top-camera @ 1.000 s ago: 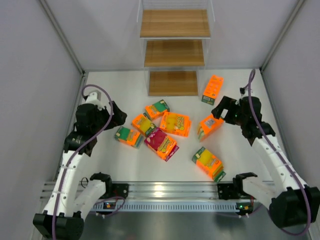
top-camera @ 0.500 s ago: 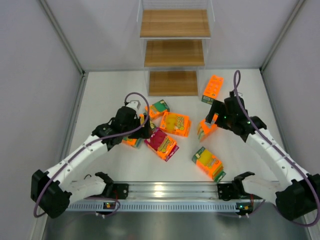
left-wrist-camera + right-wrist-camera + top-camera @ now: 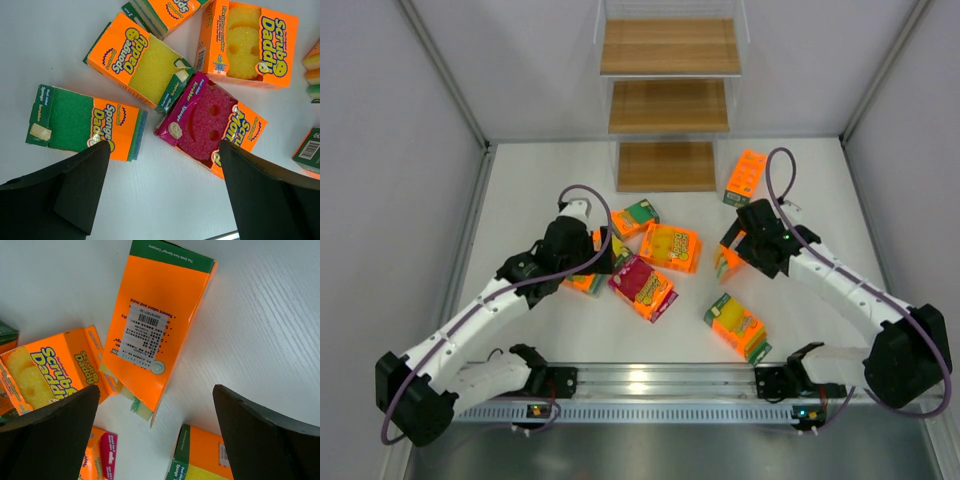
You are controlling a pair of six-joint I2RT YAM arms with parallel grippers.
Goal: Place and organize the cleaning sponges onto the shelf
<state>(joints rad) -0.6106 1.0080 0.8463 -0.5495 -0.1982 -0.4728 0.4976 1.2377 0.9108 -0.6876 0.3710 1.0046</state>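
**Top view:** The print on the orange-wrapped cleaning sponges (image 3: 669,247) is too small to read. They lie scattered on the white table (image 3: 540,180), which is closed in by grey wall panels (image 3: 380,200). The stepped shelf of light brown wooden boards (image 3: 668,100) stands beyond both arms, apart from every pack. The left gripper (image 3: 603,257) hangs over the cluster's left side. The right gripper (image 3: 735,243) hangs over a lone pack.

**Left wrist view:** The jaws stand wide apart, holding nothing. Just past the left finger lies a green-faced pack (image 3: 85,122) reading "Sponge Daddy". Farther out is a yellow-faced pack (image 3: 137,60) with the same name. Toward the right finger sits a magenta smiling pack (image 3: 210,125) reading "Scrub Mom…", and beyond it a yellow smiling pack (image 3: 247,42) reading "Scrub Daddy".

**Right wrist view:** The jaws gape, gripping nothing. Ahead between them lies an orange back-up pack (image 3: 157,325) with a white barcode label (image 3: 142,337) and the line "Resists Odors and Mold".
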